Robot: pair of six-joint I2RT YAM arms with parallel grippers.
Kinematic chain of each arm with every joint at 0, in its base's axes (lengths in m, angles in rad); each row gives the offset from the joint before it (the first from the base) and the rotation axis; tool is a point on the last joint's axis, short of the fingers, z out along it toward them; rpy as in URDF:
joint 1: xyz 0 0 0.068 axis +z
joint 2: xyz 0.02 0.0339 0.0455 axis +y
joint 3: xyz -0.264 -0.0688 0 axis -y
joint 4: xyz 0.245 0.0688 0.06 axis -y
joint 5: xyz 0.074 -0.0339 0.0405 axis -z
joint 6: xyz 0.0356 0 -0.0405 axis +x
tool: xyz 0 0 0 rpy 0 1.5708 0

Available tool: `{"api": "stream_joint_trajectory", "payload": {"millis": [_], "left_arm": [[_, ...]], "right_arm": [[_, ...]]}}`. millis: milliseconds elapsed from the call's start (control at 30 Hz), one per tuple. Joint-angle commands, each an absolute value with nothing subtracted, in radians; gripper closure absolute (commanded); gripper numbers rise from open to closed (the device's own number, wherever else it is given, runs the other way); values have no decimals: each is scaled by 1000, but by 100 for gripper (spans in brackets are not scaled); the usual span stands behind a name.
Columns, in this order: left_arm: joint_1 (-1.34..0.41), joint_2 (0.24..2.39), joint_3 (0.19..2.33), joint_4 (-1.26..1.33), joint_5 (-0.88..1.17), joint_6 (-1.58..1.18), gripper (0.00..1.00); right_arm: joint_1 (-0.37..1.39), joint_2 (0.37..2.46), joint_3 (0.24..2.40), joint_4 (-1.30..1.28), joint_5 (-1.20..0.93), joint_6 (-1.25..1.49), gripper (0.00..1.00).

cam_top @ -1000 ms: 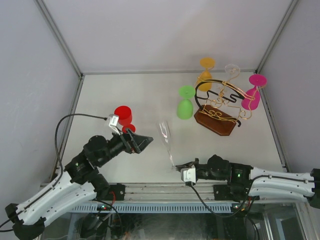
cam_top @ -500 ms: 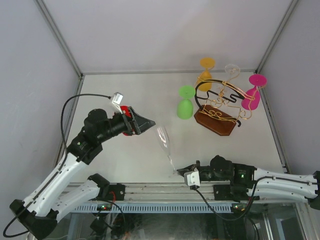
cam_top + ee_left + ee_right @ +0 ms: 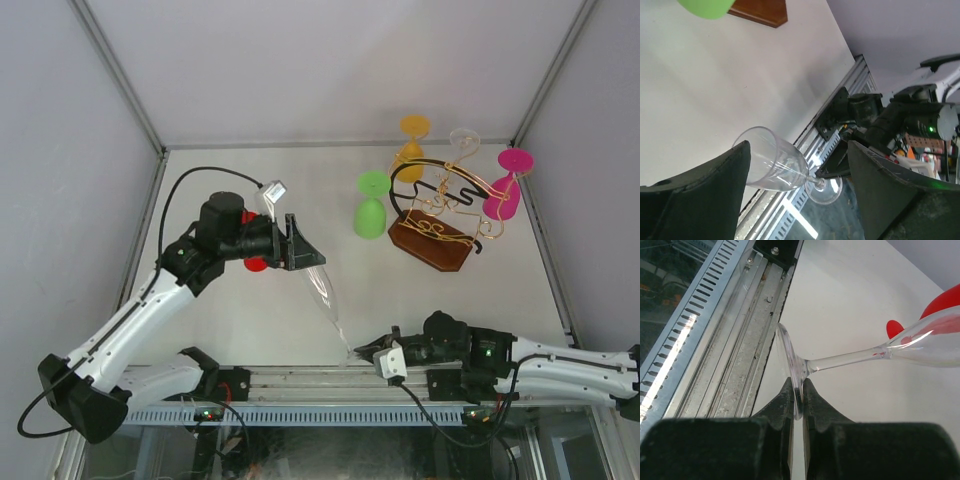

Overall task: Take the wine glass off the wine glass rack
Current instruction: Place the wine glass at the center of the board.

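Clear glass [image 3: 318, 287] off the rack [image 3: 430, 243], held aslant over the near table edge, well apart from the rack.

The right gripper [image 3: 797, 391] is clamped edge-on on the thin foot disc alone. The left gripper [image 3: 797, 150] is spread wide, one finger either side of the bowl. Likely faults: the long lever may twist the foot out of that narrow pinch, or the left claw, closing hard or off-centre, may crack the bowl or knock it free. The right wrist view best shows the pinch. The left wrist view shows the bowl between the fingers, contact unclear, and the top view best places the rack.
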State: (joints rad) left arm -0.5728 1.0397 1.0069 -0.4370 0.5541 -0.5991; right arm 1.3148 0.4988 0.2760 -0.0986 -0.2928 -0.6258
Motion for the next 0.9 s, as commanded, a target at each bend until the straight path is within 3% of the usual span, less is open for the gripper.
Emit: {"api": "stream_joint_trajectory", "payload": {"millis": [0, 200, 533, 867], "left_arm": [[-568, 1053, 1094, -508, 702, -472, 21], [-571, 1093, 1090, -552, 860, -368, 37], [-571, 1084, 1098, -596, 935, -301, 39], [-605, 1061, 1112, -725, 932, -169, 51]], "right_arm": [[1306, 471, 311, -73, -316, -644, 100], [1300, 414, 297, -57, -348, -654, 100], [1296, 392, 291, -50, -357, -651, 100], [1285, 417, 264, -11, -243, -649, 100]]}}
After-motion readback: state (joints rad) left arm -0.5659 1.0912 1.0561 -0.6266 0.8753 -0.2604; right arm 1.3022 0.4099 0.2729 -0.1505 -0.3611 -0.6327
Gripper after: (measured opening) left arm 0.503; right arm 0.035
